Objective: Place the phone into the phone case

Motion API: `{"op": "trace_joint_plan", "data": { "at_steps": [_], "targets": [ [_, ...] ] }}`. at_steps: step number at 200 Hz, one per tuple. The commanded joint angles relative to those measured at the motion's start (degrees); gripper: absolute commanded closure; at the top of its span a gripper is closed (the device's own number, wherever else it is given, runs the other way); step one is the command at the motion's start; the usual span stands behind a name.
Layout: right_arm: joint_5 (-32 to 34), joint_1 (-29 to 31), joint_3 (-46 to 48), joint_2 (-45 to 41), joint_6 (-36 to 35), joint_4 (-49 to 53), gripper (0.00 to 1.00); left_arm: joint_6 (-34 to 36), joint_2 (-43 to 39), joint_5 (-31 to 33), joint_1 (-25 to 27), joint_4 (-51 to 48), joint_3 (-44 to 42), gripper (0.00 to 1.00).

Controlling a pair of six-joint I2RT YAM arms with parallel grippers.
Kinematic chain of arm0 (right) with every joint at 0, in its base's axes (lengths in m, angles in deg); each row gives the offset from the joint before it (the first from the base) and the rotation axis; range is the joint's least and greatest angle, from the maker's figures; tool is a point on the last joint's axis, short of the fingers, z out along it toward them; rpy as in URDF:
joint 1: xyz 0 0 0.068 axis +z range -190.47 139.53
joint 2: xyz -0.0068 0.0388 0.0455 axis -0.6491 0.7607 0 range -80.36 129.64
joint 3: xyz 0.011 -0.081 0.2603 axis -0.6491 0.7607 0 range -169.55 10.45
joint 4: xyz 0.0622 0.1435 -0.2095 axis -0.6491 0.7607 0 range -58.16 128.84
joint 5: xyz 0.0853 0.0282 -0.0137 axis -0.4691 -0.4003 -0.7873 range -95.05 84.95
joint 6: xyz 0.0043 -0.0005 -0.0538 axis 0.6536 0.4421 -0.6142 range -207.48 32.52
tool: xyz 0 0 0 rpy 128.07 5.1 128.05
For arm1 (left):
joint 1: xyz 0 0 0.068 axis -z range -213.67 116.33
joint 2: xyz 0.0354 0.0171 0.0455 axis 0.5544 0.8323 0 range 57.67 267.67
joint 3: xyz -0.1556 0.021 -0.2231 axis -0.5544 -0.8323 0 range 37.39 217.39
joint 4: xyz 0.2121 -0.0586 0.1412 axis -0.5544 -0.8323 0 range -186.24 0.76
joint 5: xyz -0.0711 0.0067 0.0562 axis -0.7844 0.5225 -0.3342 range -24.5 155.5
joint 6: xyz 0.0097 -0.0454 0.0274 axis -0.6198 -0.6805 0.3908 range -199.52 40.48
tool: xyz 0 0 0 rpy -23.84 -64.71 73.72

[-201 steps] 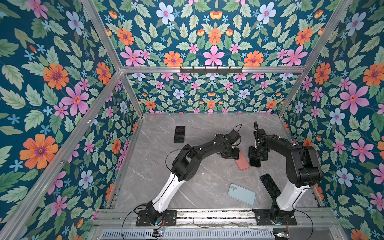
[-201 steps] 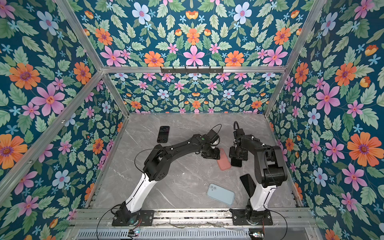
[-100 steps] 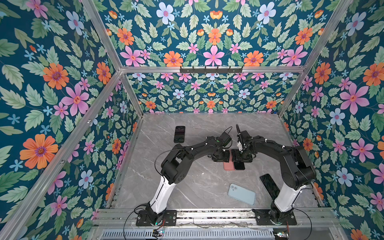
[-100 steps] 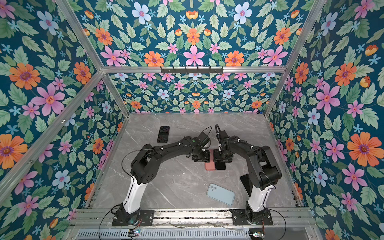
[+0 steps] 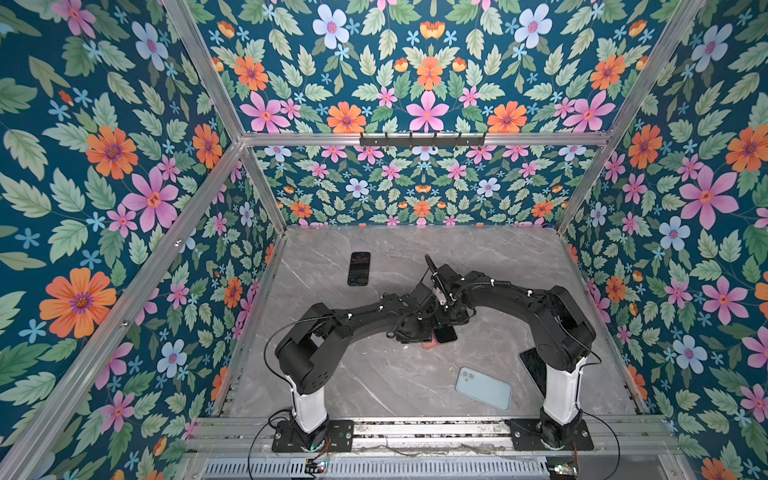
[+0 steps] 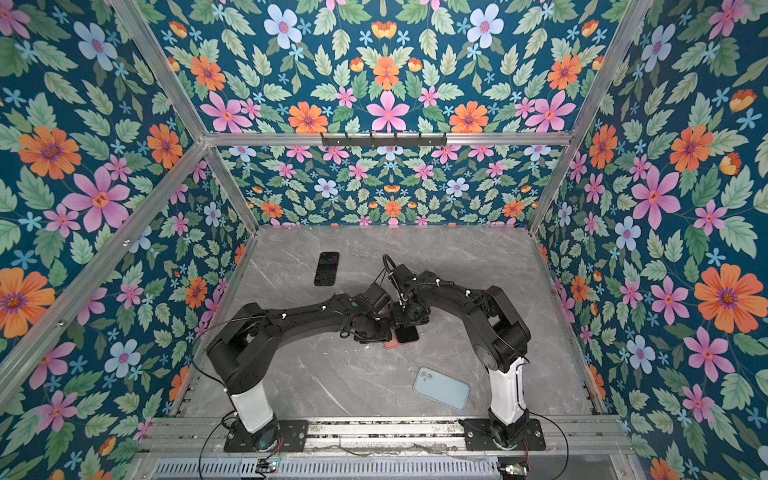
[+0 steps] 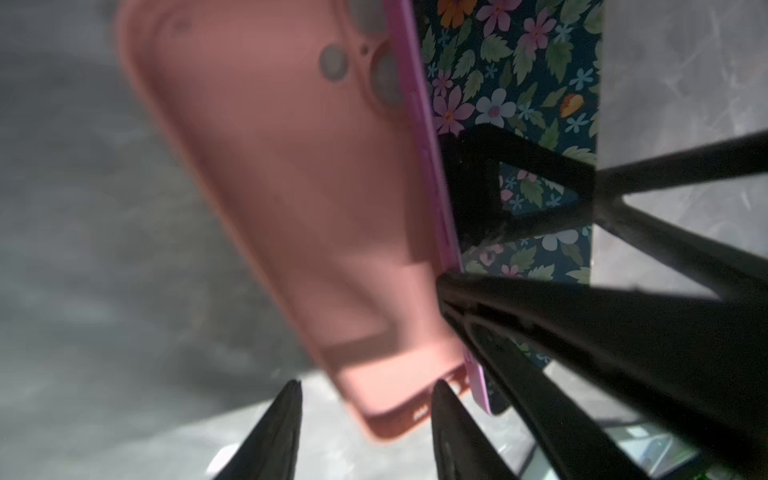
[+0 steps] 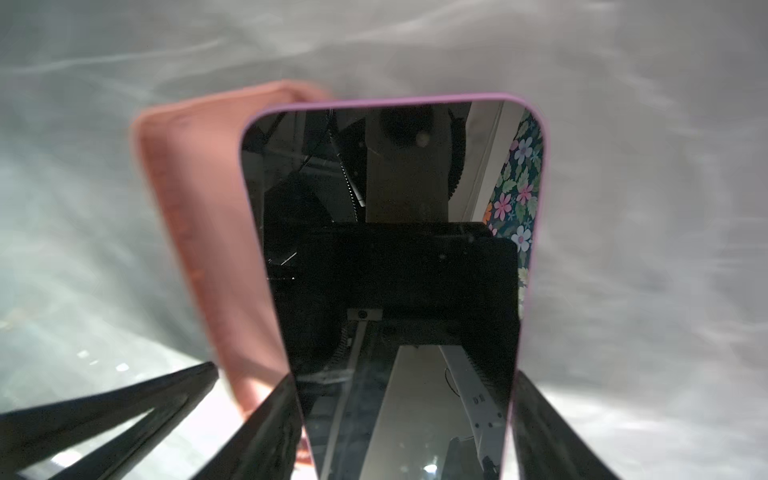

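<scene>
A salmon-pink phone case (image 7: 291,187) lies open side up on the marble table, mostly hidden under the two wrists in both top views (image 5: 430,344) (image 6: 390,344). My left gripper (image 7: 365,384) is open, with one fingertip over the case's near end and the other off it, above the table. My right gripper (image 8: 405,376) is shut on the phone (image 8: 395,249), a dark-screened one with a lilac rim, gripped across its width. The phone (image 5: 445,333) hangs screen up beside the case (image 8: 199,208) and partly over its long edge.
A dark phone (image 5: 359,269) lies at the back left of the table. A pale blue case (image 5: 484,388) lies near the front, and another dark phone (image 5: 534,368) sits by the right arm's base. Floral walls close in three sides.
Both grippers have come left and toward the front, meeting mid-table. The pink case has slid left with the left gripper, whose jaws narrowed a little. The phone now hangs beside the case.
</scene>
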Motion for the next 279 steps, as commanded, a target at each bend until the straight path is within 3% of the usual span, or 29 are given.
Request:
{"op": "trace_joint_plan", "data": {
  "at_steps": [1,40,79,117,149,213,279],
  "targets": [
    [1.8,0.1,0.2,-0.5,0.2,3.0,0.49,-1.3,-3.2,1.1,-0.9,2.9,-3.0,0.47],
    [1.9,-0.3,4.4,-3.4,-1.2,0.7,0.49,-0.5,-6.0,-3.8,-3.1,6.5,-4.8,0.47],
    [1.0,-0.3,10.5,-8.2,-5.2,-6.9,0.49,0.7,-6.4,-13.2,-8.1,12.5,-3.7,0.46],
    [1.0,-0.2,14.4,-11.6,-7.5,-12.6,0.50,0.4,-3.6,-21.5,-12.8,18.6,-1.6,0.48],
    [-0.1,-0.3,16.0,-12.3,-7.9,-15.6,0.50,0.5,0.6,-26.9,-13.7,23.0,-0.4,0.51],
    [-2.4,-0.3,17.2,-13.0,-8.3,-18.4,0.50,3.2,4.2,-29.0,-16.9,24.4,-0.6,0.53],
    [-3.4,-0.3,18.0,-14.1,-8.7,-19.5,0.51,1.3,6.7,-32.6,-16.9,31.5,-1.3,0.66]
  ]
}}
